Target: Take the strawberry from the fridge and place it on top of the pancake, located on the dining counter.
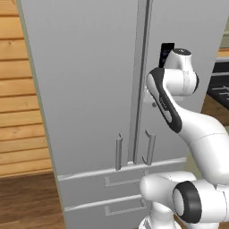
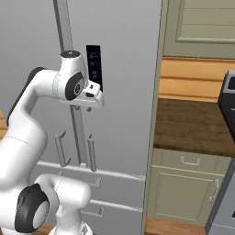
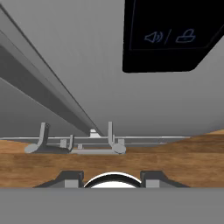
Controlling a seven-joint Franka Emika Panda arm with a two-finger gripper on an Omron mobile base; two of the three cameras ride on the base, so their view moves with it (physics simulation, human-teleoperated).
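The gripper (image 2: pixel 93 92) is held close against the right door of the fridge (image 1: pixel 89 89), just below its black control panel (image 2: pixel 94 62); whether its jaws are parted or clenched cannot be told. Both fridge doors are closed, their bar handles (image 1: pixel 119 152) untouched below.

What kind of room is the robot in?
It looks like a kitchen. There's a tall grey fridge with its doors shut, a wooden counter over pale cabinets, and the dark edge of what may be a stove.
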